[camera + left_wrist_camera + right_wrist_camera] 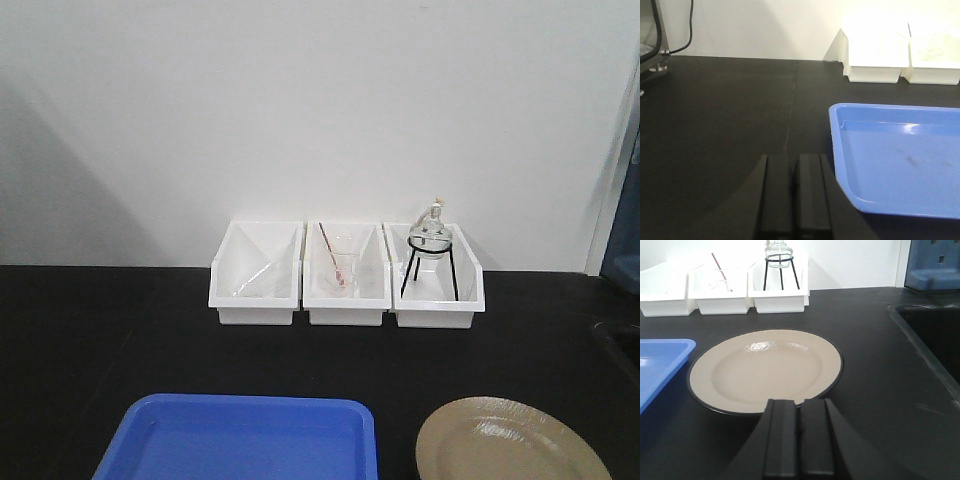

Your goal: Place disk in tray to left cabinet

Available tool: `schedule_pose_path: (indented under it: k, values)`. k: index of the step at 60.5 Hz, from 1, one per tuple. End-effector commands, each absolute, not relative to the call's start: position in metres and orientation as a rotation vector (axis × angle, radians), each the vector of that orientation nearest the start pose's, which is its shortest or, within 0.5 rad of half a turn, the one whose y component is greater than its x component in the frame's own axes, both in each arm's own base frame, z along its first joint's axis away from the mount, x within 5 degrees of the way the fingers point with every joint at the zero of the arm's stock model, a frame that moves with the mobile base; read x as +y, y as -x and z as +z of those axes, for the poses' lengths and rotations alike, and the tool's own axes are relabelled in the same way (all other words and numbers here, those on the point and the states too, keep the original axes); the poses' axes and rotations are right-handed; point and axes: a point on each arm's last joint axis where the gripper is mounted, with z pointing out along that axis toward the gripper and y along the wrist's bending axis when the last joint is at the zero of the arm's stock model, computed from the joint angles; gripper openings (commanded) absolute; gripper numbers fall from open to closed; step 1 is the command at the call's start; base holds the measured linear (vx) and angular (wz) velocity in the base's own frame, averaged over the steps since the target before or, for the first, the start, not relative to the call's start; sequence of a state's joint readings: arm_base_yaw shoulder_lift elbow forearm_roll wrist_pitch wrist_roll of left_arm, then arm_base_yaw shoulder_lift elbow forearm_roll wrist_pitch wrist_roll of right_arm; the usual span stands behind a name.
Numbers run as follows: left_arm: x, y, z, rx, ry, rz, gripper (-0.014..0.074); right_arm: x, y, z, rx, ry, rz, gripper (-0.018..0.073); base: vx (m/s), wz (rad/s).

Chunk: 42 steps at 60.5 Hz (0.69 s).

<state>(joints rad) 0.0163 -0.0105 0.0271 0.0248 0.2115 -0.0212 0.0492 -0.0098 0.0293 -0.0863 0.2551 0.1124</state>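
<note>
At lower right of the front view, the disk (512, 442) lies flat on the black table (100, 330), not yet in the tray (240, 440).
Round, it has no long axis, and its tan hollow faces up. The blue tray sits just left of it, long side running left to right. The right gripper (800, 407) hangs at the disk's near rim and the left gripper (792, 162) beside the tray, each with fingers pressed together on nothing. Pickup seems to be the step in hand: the right fingers must spread, then take the rim.
</note>
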Motion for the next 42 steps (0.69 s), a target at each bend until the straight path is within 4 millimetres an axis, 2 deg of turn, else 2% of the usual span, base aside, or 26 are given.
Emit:
schedule_pose_path:
  k: [1,42]
  values:
    - [0.0012,-0.0579,0.1871,1.659,0.014,0.018,-0.0006,0.0012,-0.0562,0.1813,1.687,0.019,0.031,-0.0008,0.00,0.00]
    - [0.0012,-0.0579,0.1871,1.659,0.014,0.018,-0.0006,0.0012,-0.0562,0.1814,1.686,0.019,0.031,-0.0008,0.00,0.00]
